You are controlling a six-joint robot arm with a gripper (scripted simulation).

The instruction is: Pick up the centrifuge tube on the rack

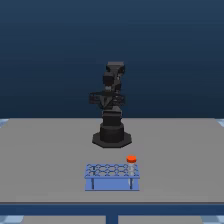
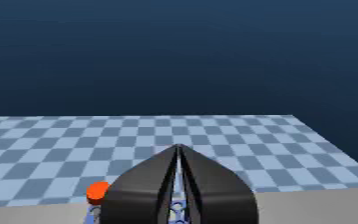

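Orange-capped tube [image 1: 131, 167] stands in the blue rack [image 1: 112, 177] near the bench [image 1: 45, 160] front edge; my pincer [image 2: 178, 149], fingertips nearly together, holds nothing.

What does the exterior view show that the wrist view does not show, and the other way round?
Only the exterior view shows the whole arm on its base and the complete rack. Only the wrist view shows the gripper up close, its fingers nearly together, and a broad stretch of blue checkered floor beyond. Both show the centrifuge tube with its orange-red cap and part of the rack.
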